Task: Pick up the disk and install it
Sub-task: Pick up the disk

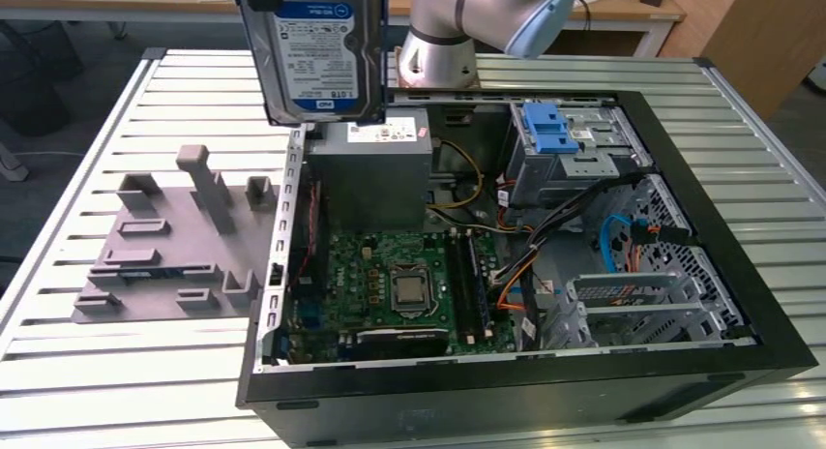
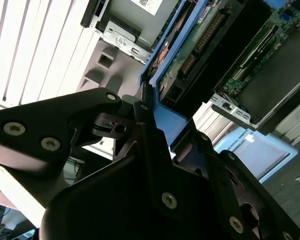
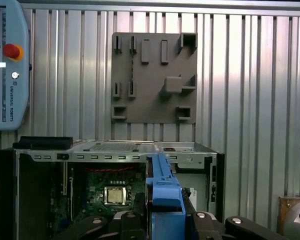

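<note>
The disk (image 1: 323, 52) hangs upright in the air above the back left corner of the open computer case (image 1: 516, 396) in the exterior view, its blue-and-white label facing the camera. In both wrist views my gripper (image 3: 166, 217) is shut on the disk's blue plastic frame (image 3: 165, 187), with a black finger (image 3: 125, 222) on each side. The second wrist view shows the disk's green circuit board (image 2: 200, 45) running away from the gripper (image 2: 157, 132). The disk is well above the case and touches nothing else.
Inside the case stand a grey power supply box (image 1: 374, 173), the motherboard (image 1: 400, 275) and a metal drive cage with a blue latch (image 1: 558, 130). A grey fixture plate (image 1: 168, 246) lies on the slatted table (image 1: 77, 372). A teach pendant (image 3: 7, 65) rests near the table's edge.
</note>
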Motion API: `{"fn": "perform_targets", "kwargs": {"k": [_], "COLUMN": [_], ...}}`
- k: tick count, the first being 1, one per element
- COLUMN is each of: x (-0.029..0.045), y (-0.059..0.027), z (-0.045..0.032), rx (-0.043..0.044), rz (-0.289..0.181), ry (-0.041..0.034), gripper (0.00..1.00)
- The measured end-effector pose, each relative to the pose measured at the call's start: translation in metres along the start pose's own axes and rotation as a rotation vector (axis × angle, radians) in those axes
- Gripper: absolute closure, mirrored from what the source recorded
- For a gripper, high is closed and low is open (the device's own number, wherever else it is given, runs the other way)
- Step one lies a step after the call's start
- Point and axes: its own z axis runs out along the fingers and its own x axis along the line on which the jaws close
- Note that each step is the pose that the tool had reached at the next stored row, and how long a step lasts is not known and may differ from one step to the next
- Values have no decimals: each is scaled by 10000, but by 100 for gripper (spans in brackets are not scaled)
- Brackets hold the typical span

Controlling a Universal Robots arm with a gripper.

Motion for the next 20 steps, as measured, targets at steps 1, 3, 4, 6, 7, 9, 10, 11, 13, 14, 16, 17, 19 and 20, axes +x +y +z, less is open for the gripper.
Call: {"fn": "perform_targets", "kwargs": {"k": [1,3,4,6,7,9,10,11,13,14,16,17,19,20], "x": [7,27,36,56,65,84,95,105,124,133,152,162,180,189], "y": [-15,-46,-60,-88,-102,-129,-144,-158,-185,-198,-225,-239,-266,-280], "z": [0,0,0,0,0,-1,-1,-1,-1,-1,-2,-1,-2,-2], "rx": [-1,-3,-3,-4,-6,-7,-8,-9,-10,-11,-13,-13,-15,-16], "rz": [0,0,0,0,0,0,0,0,1,1,1,2,2,2], "ry": [0,0,0,0,0,0,0,0,0,0,0,0,0,0], "gripper": [64,64,64,64,64,64,64,64,64,64,64,64,64,64]}}
